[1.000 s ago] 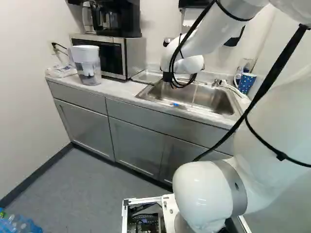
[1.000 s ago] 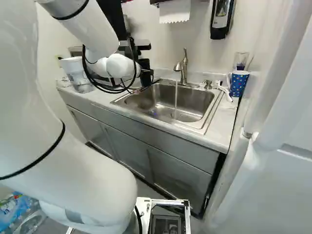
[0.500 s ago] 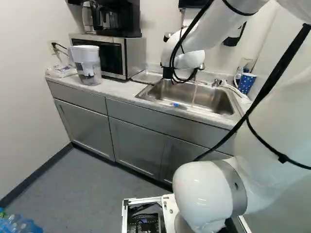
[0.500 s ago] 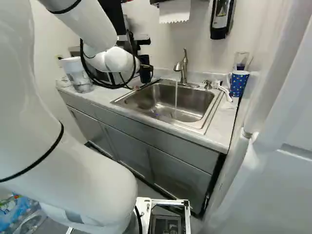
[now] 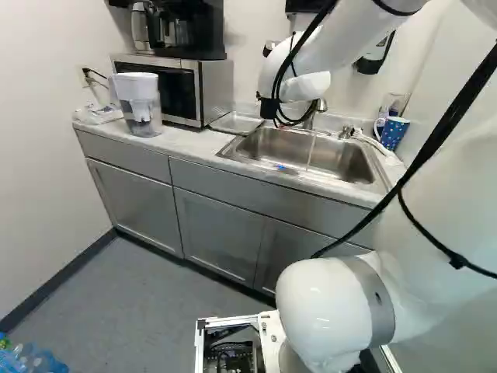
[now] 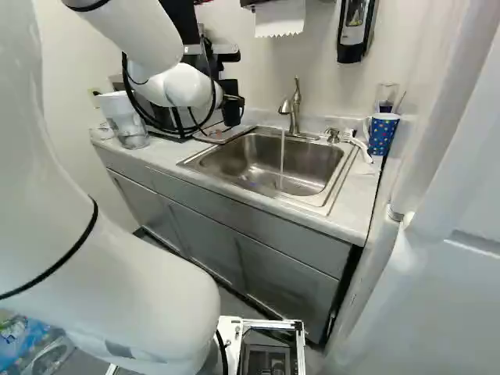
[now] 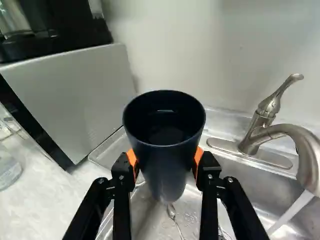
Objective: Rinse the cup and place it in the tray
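One dark cup raised slightly, held by one claw, one tray, one running faucet

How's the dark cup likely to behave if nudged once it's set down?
Probably stiff: the cup looks round-rimmed though the orange pads press its sides. It narrows toward its base, so it might tip. Glints inside may mean water, which could slosh.

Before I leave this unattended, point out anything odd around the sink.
The faucet is running with nothing under its stream, which looks wasteful: the end effector holds the dark cup off to one side. Water drips from the cup into the sink. I see no damage.
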